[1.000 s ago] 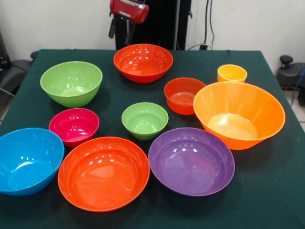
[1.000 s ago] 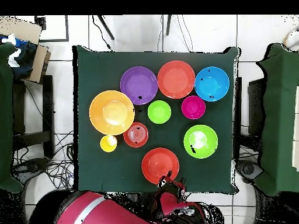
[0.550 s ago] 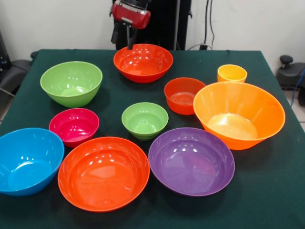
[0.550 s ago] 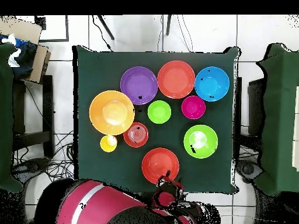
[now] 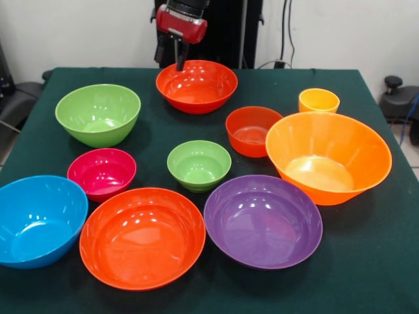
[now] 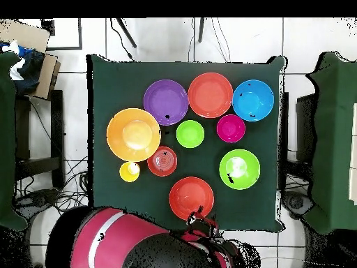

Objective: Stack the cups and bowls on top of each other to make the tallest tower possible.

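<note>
Where the green-covered bench (image 5: 366, 275) lies nearest the front camera, a wide red-orange glossy plastic bowl (image 5: 142, 237) sits between a blue plastic bowl (image 5: 38, 219) and a purple plastic bowl (image 5: 263, 220). Behind them stand a magenta bowl (image 5: 101, 173), a small lime green bowl (image 5: 199, 165) and a large orange bowl (image 5: 327, 156). Farther back come a small red-orange bowl (image 5: 252, 130), a yellow-orange plastic cup (image 5: 319, 101) and a bigger lime green bowl (image 5: 98, 114). Farthest, the red gripper (image 5: 169, 57) hangs over the rim of another red-orange bowl (image 5: 196, 86), its jaws apart and empty. No bowl is nested in another.
</note>
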Motion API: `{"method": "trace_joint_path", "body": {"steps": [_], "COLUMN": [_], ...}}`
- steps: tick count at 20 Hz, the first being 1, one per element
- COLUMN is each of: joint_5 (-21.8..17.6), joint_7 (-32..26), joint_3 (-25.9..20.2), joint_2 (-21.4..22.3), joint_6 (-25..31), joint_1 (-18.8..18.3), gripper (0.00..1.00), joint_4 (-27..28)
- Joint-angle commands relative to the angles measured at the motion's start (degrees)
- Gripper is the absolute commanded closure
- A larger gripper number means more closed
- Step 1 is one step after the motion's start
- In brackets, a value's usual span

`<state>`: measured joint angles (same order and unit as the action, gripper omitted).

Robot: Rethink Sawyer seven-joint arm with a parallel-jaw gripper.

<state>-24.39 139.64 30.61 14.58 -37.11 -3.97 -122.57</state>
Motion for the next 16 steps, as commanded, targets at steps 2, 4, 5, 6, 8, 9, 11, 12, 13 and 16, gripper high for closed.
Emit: {"method": "trace_joint_path", "body": {"steps": [2, 4, 5, 6, 8, 9, 11, 12, 13, 16], "joint_5": [4.5, 4.9, 5.1, 5.8, 6.6, 7.0, 7.8, 8.3, 8.6, 10.1], "joint_7": [5.0, 4.8, 4.8, 4.7, 4.5, 4.4, 4.2, 4.1, 4.0, 3.8], "joint_3": [-6.8, -6.8, -6.8, -6.6, -6.5, -6.5, -6.5, -6.6, -6.7, -6.9], "joint_2": [-4.7, -6.1, -6.8, -7.7, -8.8, -9.4, -10.4, -10.8, -11.1, -12.4], "joint_6": [-4.1, -5.5, -6.1, -6.9, -7.9, -8.4, -9.3, -9.6, -9.9, -10.8], "joint_1": [0.3, -0.1, -0.4, -0.3, -0.2, -0.3, -0.1, 0.1, 0.1, 0.4], "gripper": [0.0, 0.0, 0.0, 0.0, 0.0, 0.0, 0.0, 0.0, 0.0, 0.0], "joint_4": [5.6, 6.4, 6.8, 7.2, 7.8, 8.2, 8.8, 9.0, 9.2, 10.0]}}
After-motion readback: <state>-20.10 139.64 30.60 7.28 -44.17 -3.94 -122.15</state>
